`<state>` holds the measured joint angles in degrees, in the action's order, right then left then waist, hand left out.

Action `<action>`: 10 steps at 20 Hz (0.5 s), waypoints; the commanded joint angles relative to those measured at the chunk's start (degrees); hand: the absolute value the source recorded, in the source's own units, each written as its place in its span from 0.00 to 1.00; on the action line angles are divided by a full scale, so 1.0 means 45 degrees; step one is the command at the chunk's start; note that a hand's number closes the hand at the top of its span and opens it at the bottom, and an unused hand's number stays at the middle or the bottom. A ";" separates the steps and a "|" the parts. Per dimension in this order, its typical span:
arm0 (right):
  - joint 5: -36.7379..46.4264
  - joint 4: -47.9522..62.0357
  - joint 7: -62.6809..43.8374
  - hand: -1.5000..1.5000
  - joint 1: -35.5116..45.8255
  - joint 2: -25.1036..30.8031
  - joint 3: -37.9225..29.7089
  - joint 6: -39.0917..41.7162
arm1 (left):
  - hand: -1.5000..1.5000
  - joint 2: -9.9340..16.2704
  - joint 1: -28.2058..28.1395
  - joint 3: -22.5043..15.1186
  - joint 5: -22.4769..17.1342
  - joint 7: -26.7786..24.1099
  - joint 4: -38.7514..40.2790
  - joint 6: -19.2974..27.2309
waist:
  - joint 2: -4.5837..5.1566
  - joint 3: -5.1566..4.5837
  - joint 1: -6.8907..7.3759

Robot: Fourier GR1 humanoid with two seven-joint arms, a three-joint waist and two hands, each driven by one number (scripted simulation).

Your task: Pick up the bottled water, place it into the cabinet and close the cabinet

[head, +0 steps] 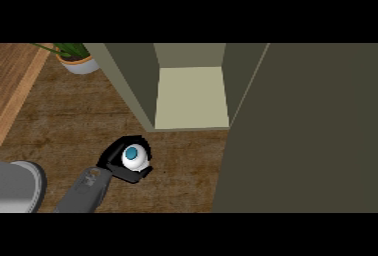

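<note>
The bottled water (132, 156) shows from above as a white body with a blue cap, just over the brown counter in front of the cabinet. My left hand (117, 152) is shut on it, its black fingers wrapped round the bottle's left and far sides and the thumb below. The grey forearm (83, 192) comes in from the lower left. The cabinet (190, 95) stands open behind, with a pale bare shelf inside. Its olive door (303, 130) is swung out and fills the right side of the view. My right hand is not visible.
A potted plant (76, 60) stands at the back left beside the cabinet's side wall. A grey rounded shape (18, 186) sits at the lower left edge. A lighter wooden strip (15, 85) runs along the counter's left.
</note>
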<state>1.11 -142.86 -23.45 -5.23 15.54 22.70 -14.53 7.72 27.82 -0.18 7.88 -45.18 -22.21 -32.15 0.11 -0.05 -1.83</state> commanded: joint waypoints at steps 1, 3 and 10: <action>-0.0530 -0.1852 -0.0616 0.00 -0.0719 0.0441 -0.0604 0.0213 | 1.00 -0.0249 -0.0051 -0.0423 0.0304 -0.2140 -0.0370 -0.0936 | 0.0000 -0.0011 0.0000; -0.0467 -0.0946 -0.0037 0.00 -0.0819 0.0241 -0.0857 0.0183 | 1.00 -0.0634 -0.0287 -0.0643 0.0160 -0.1780 -0.0834 -0.1192 | -0.0038 0.0012 0.0200; -0.0691 -0.0805 0.0995 0.00 -0.1622 0.0394 -0.1690 0.0537 | 1.00 -0.1282 -0.0299 0.2405 -0.2245 -0.1303 -0.0742 0.3719 | -0.0038 0.0021 0.0116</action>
<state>0.24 -142.64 -19.98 -9.43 17.36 16.56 -12.49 3.65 26.44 4.48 2.71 -48.47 -25.29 -21.53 -0.03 0.01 -1.24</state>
